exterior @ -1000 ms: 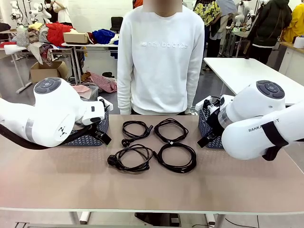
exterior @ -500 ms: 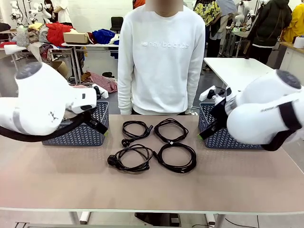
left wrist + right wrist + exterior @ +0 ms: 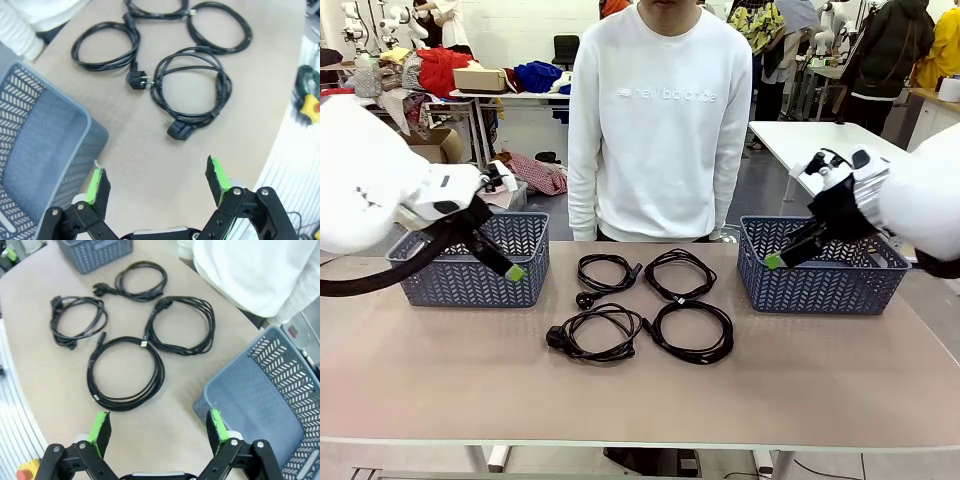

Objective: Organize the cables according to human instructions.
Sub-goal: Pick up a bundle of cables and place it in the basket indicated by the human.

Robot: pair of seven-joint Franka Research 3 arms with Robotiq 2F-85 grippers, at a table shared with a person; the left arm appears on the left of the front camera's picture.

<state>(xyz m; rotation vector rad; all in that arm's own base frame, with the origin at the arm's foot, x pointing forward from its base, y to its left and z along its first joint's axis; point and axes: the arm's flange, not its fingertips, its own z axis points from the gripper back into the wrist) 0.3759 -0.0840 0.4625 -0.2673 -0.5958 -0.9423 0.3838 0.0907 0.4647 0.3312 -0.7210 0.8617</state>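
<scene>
Several black coiled cables lie in a square group mid-table in front of the person: far left [image 3: 606,270], far right [image 3: 680,273], near left [image 3: 598,332] with a chunky plug, near right [image 3: 692,331]. My left gripper [image 3: 510,268] hangs open above the table beside the left basket, nothing between its fingers. In the left wrist view the gripper [image 3: 156,175] looks down on the plugged coil [image 3: 192,87]. My right gripper [image 3: 775,260] is open in front of the right basket. The right wrist gripper [image 3: 158,421] sits just short of the nearest coil [image 3: 125,372].
A grey-blue mesh basket [image 3: 470,262] stands at the table's left and a matching one [image 3: 825,268] at the right, both looking empty. A person in a white sweatshirt [image 3: 660,120] stands at the far edge. The near half of the table is bare.
Both arms have swung up and outward, away from the middle, uncovering the two baskets. The grippers stayed open and the cables have not moved.
</scene>
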